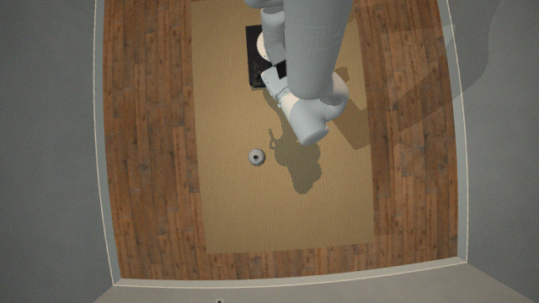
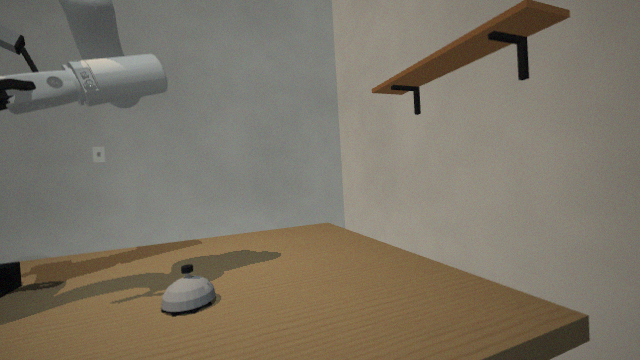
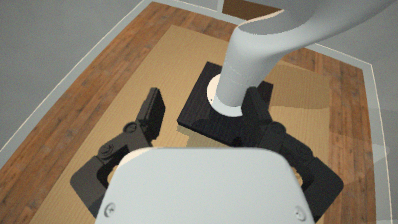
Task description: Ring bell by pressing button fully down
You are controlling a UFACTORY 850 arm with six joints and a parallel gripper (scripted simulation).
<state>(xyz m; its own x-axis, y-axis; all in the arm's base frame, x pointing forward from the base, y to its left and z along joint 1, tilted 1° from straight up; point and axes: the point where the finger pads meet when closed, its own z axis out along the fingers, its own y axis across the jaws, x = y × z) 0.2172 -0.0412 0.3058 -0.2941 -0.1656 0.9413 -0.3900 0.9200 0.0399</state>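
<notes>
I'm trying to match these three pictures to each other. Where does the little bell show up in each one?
Top view: the bell sits left of centre on the tan table, beside the arm's shadow.
Exterior view: the bell stands at lower left, its black button up, far below the arm.
Wrist view: not in it; only the open gripper and the arm's black base plate show.
Shared landmark: the tan table.

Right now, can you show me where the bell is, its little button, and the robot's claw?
bell (image 2: 188, 296), exterior view, on the front of its grey dome.
button (image 2: 187, 268), exterior view, on the black knob atop the dome.
claw (image 3: 202, 107), wrist view, midway between its open, empty fingertips.
</notes>
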